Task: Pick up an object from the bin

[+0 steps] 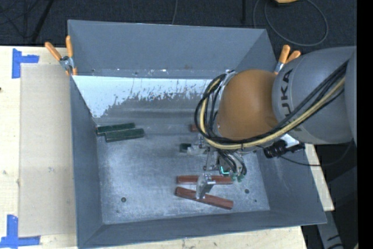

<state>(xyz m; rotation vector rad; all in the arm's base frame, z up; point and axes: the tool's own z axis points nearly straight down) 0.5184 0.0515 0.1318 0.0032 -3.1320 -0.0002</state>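
Note:
My gripper (204, 185) hangs low over the front right part of the bin floor. Directly under it lie two red-brown flat bars. The longer bar (217, 201) runs slantwise toward the front right, and the shorter bar (187, 179) lies just behind it. The gripper's tip sits between the two bars, against or just above them. A small dark piece (185, 148) lies a little behind the gripper, to its left.
Two dark green bars (120, 132) lie side by side at the left of the bin floor, near the back slope. A small reddish piece (192, 127) peeks out at the back, beside the arm's orange cover. The arm covers the bin's right side.

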